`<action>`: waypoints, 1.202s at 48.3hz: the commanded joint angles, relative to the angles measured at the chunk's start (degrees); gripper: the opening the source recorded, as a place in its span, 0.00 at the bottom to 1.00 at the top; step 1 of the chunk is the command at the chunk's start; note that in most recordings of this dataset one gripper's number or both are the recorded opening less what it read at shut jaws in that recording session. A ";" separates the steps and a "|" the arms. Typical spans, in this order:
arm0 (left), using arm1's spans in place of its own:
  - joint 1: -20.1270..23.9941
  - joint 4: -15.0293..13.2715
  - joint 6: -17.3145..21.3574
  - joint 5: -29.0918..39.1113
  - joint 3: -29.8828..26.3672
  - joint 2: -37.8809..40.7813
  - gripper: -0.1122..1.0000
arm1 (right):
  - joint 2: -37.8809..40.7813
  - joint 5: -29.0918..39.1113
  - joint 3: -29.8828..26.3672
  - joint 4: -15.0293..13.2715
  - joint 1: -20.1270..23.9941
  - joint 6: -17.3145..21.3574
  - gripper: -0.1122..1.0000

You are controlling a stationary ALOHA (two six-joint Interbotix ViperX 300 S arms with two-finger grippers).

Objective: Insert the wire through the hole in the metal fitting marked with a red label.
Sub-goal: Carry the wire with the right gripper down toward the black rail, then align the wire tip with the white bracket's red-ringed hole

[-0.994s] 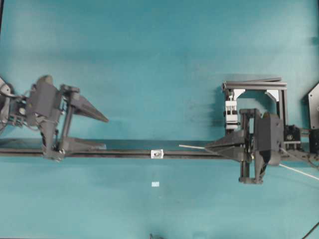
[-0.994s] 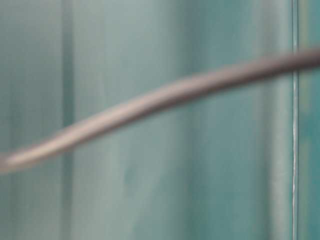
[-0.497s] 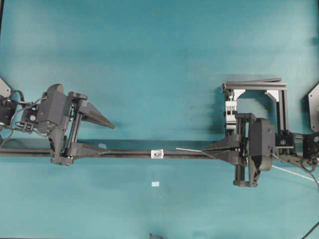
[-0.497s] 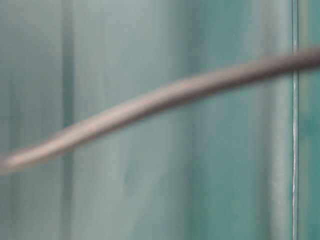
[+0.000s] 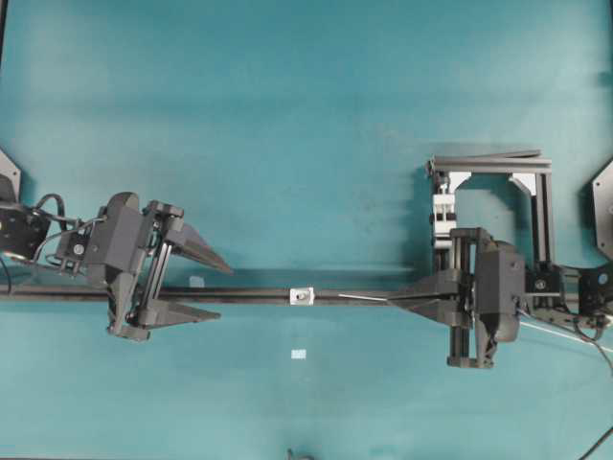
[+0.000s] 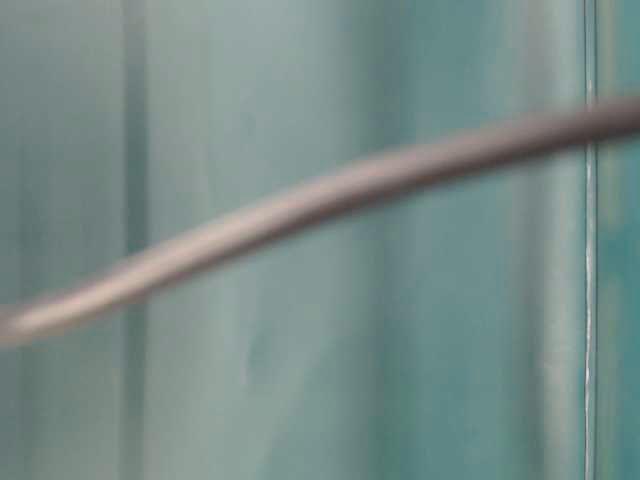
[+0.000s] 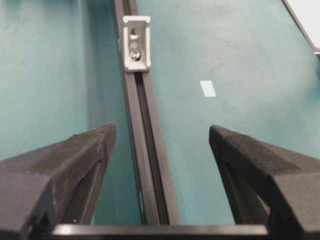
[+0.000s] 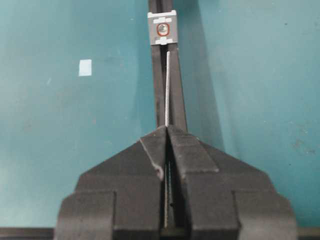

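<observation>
a teal worktop (image 5: 287, 115) carries a long black rail (image 5: 249, 295) running from its left edge toward its right edge. the right gripper (image 8: 166, 131) is pressed together, pinching the wire (image 8: 168, 90) between its fingertips; the thin silvery wire runs straight out along the rail, its tip just short of the metal fitting (image 8: 162, 28), not touching it. the hole (image 8: 162, 29) is ringed in red at the fitting's centre. the left gripper (image 7: 162, 137) is spread wide, one finger on each side of the rail, holding nothing, well apart from the fitting. the fitting is a small silver-white square sitting on the rail about midway along it. the table-level view is a blur with one pale strand across it.
</observation>
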 commanded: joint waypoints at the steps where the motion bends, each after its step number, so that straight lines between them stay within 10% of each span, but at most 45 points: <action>1: -0.70 0.26 1.49 -2.20 -0.79 0.18 0.89 | -0.44 -0.88 -0.79 0.09 0.35 0.00 0.11; 11: -1.67 0.62 3.25 -3.96 -0.53 0.44 0.74 | 0.18 -2.11 -0.53 0.09 0.35 -0.18 0.11; 58: 0.09 0.79 3.87 -3.69 0.44 0.70 0.74 | 3.25 -6.33 1.49 -2.20 0.35 -0.35 0.11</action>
